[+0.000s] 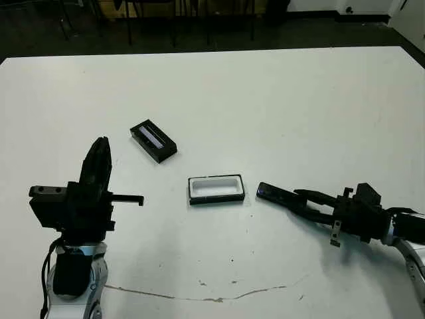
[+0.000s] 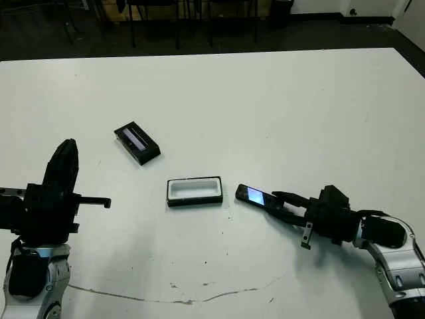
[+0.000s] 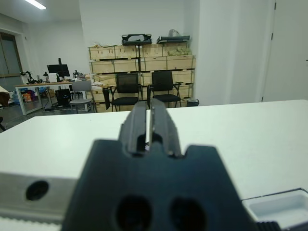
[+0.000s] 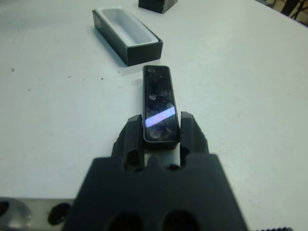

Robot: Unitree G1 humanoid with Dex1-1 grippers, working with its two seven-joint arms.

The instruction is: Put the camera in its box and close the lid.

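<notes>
Black camera [image 4: 159, 103], long axis toward box [image 4: 126, 34]

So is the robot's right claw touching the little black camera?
Touching. In the right wrist view the right gripper has a finger pressed against each side of the camera.

A lab or workshop: stacked wooden crates [image 3: 142, 57], office chairs [image 3: 126, 89], monitor desk [image 3: 41, 86].
</notes>
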